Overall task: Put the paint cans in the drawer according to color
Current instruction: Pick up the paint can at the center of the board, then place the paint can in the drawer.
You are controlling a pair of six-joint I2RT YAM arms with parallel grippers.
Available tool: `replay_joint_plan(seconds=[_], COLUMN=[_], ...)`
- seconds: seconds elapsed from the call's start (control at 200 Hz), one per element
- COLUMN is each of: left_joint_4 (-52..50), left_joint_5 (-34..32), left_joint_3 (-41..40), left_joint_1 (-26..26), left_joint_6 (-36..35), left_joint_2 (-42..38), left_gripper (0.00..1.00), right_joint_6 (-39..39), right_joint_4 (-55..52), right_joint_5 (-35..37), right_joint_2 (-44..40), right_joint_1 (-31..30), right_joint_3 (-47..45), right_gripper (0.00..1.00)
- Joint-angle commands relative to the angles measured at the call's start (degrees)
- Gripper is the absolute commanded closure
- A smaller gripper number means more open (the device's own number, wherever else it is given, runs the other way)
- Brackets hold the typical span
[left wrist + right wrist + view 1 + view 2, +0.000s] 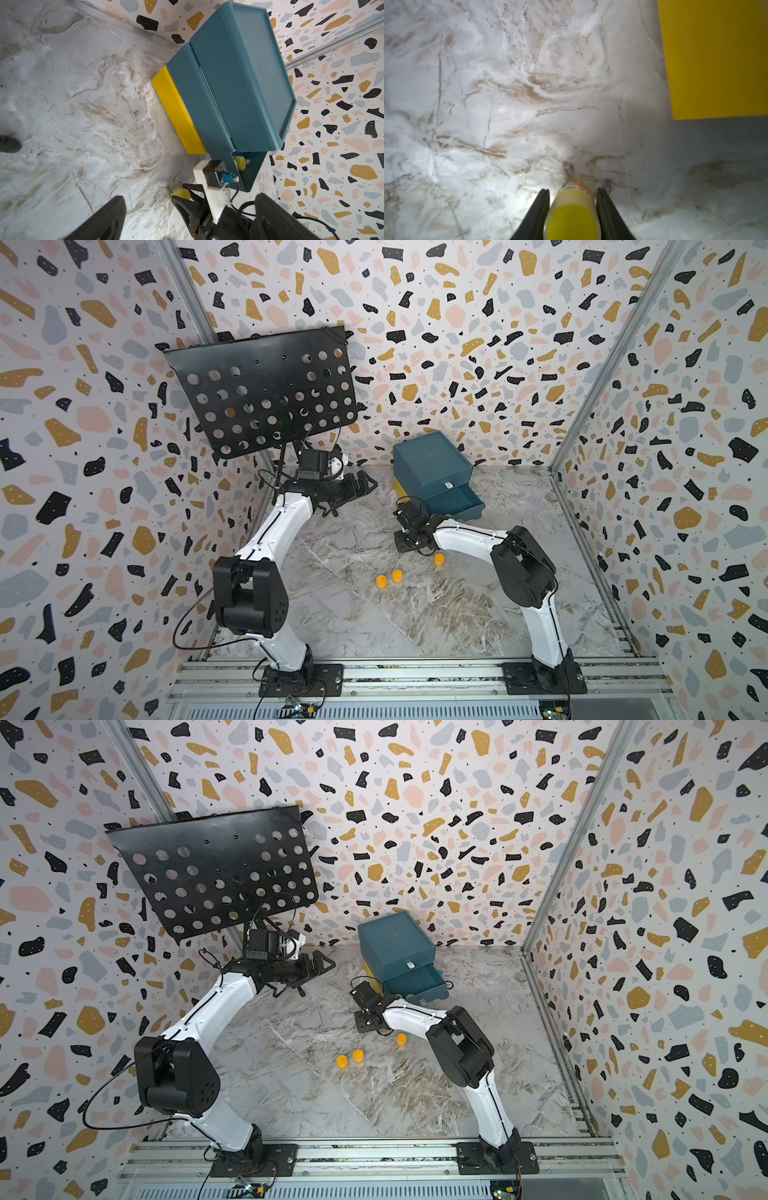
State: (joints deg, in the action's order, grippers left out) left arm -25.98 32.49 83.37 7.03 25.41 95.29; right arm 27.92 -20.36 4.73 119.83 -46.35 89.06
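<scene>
Nearest, three orange cans [397,576] stood on the desk [353,614]. Just beyond them my right jaws sat low, one on each side of a yellow can [572,216] that seemed upright. I could not tell whether they pinched it. The open drawer [455,504] lay close beyond, to the far right, with a second yellow can [239,163] inside. My left jaws hung released, far left.

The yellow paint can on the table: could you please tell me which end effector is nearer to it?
Right. The right end effector straddles the yellow paint can, a finger on each side; the left end effector hangs well away.
</scene>
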Motion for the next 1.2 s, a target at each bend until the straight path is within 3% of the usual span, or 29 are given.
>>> replay_joint_plan(seconds=[0.0,0.17,0.32,0.696,1.081,1.152,1.197], left_joint_4=[-0.84,-4.84,-12.24,-18.46,-19.12,-19.59,-19.81], left_joint_5=[0.89,0.9,-3.59,-4.05,-4.48,-4.33,-4.28], left_joint_3=[1.9,10.5,23.37,44.54,48.12,47.39,46.38], left_joint_1=[0.33,4.11,9.81,13.31,13.34,13.34,13.32], left_joint_6=[-0.34,2.7,0.36,1.76,0.17,-0.46,-1.03], left_joint_2=[-0.27,0.14,6.33,24.86,31.86,32.06,31.86], left_gripper=[0.0,0.0,0.0,0.0,0.0,0.0,0.0], right_joint_6=[-2.33,-5.66,-5.69,-7.87,-10.91,-11.13,-11.22], right_joint_4=[-2.62,-7.22,-9.97,-10.26,-10.3,-10.53,-10.28], right_joint_5=[0.38,2.15,-3.18,-8.5,-5.27,-4.91,-5.24], right_joint_2=[-10.59,-21.46,-25.96,-21.65,-14.36,-13.69,-13.57], right_joint_1=[0.03,0.96,6.1,17.78,18.84,18.84,18.84], right_joint_3=[0.68,0.37,1.25,2.36,3.96,3.72,3.29], right_gripper=[0.81,0.84,0.84,0.85,0.86,0.83,0.76])
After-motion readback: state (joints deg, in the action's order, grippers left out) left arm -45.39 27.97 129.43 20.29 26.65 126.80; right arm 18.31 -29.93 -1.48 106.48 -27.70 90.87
